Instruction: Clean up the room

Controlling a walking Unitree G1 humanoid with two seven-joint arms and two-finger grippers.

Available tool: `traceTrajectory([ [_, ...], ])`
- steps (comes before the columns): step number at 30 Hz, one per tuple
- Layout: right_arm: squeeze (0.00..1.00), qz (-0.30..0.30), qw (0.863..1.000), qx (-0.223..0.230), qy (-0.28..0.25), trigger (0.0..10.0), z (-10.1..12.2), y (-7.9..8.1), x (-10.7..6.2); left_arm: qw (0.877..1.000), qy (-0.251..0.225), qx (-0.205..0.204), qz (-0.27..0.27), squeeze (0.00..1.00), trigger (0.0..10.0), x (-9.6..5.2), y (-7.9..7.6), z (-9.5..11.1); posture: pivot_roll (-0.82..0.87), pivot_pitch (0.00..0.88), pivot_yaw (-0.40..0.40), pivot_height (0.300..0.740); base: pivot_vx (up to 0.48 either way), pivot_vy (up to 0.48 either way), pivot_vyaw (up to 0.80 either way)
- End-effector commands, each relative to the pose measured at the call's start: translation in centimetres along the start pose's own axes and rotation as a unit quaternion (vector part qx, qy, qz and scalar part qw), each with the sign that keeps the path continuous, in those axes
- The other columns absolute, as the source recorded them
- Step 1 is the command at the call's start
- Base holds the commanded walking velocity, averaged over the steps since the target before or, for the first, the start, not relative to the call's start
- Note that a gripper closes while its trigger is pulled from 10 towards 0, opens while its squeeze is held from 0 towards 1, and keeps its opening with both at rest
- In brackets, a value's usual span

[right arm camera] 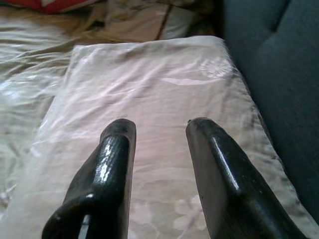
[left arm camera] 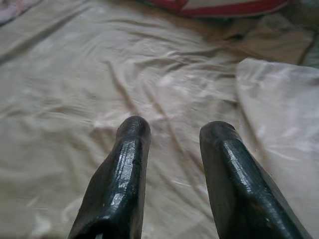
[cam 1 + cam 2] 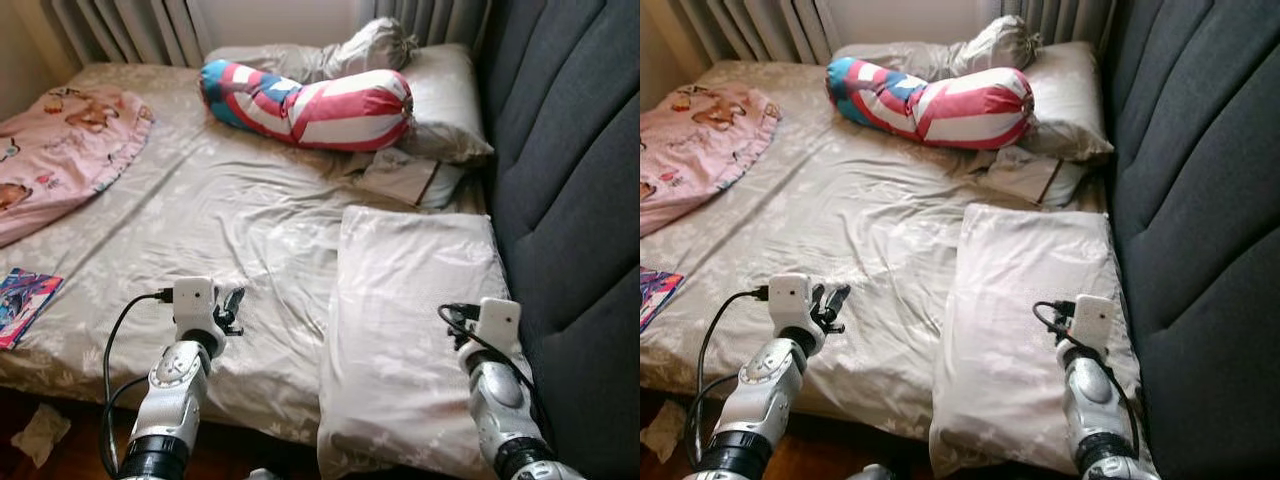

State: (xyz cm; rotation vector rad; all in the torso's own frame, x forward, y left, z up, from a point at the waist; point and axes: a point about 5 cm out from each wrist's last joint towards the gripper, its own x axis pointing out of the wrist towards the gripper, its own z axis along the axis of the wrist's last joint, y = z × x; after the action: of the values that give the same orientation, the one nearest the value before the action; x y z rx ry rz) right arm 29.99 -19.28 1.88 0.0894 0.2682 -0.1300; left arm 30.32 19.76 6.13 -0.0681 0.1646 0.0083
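Left eye view: your L gripper (image 2: 172, 137) jaws apart over bed (image 3: 230, 200) sheet, R gripper (image 1: 157, 130) jaws apart above pale pillow (image 3: 410, 300), striped bolster (image 3: 310, 100) by headboard (image 3: 570, 170).

Bed sheet (image 3: 230, 220) is creased beige cloth with a faint floral print and slight sheen; the flat pillow (image 3: 410, 330) has the same silky cloth, smoother. Bolster (image 3: 310, 100) is striped matt fabric, headboard (image 3: 570, 180) dark grey woven upholstery, blanket (image 3: 60, 150) soft pink printed cloth. Left hand (image 2: 174, 132) and right hand (image 1: 157, 124) fingers are glossy black plastic; arms brushed silver metal.
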Motion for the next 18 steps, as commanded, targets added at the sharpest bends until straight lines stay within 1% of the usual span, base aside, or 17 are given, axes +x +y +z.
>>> traceTrajectory([
  [1,0.00,0.009,1.000,-0.003,0.013,10.0,-0.6,0.3,-0.2,0.999,0.029,0.009,0.014,0.00,10.0,-0.7,0.3,-1.7,-0.10,0.059,-0.014,0.740,0.000,0.000,0.00],
  [2,0.00,0.020,1.000,-0.003,0.015,10.0,-0.7,0.7,-0.2,0.999,0.035,0.011,0.015,0.00,10.0,-0.8,0.1,-2.2,-0.11,0.058,-0.016,0.740,0.000,0.000,0.00],
  [3,0.00,0.033,0.999,-0.013,0.014,10.0,-0.7,1.2,-0.3,0.999,0.037,0.012,0.014,0.00,10.0,-0.9,-0.2,-2.5,-0.11,0.057,-0.021,0.740,0.000,0.000,0.00],
  [7,0.00,0.041,0.999,-0.018,0.014,10.0,-0.7,1.4,-0.3,0.999,0.037,0.011,0.014,0.00,10.0,-0.8,-0.4,-2.6,-0.11,0.053,-0.026,0.740,0.000,0.000,0.00],
  [9,0.00,0.041,0.999,-0.014,0.019,10.0,-0.9,1.6,-0.3,1.000,0.027,0.000,0.012,0.00,10.0,-0.6,-1.0,-2.5,-0.10,0.041,-0.034,0.740,0.000,0.000,0.00],
  [10,0.00,0.045,0.999,-0.009,0.022,10.0,-1.0,1.8,-0.4,1.000,0.015,-0.008,0.009,0.00,10.0,-0.5,-1.4,-2.3,-0.10,0.044,-0.038,0.740,0.000,0.000,0.00],
  [14,0.00,0.053,0.998,-0.011,0.026,10.0,-1.3,2.1,-0.5,1.000,0.013,-0.011,0.013,0.00,10.0,-0.6,-1.4,-2.3,-0.09,0.040,-0.039,0.740,0.000,0.000,0.00],
  [18,0.00,0.056,0.998,-0.009,0.028,10.0,-1.4,2.2,-0.5,1.000,0.014,-0.011,0.016,0.00,10.0,-0.6,-1.3,-2.5,-0.09,0.034,-0.036,0.740,0.000,0.355,0.00],
])
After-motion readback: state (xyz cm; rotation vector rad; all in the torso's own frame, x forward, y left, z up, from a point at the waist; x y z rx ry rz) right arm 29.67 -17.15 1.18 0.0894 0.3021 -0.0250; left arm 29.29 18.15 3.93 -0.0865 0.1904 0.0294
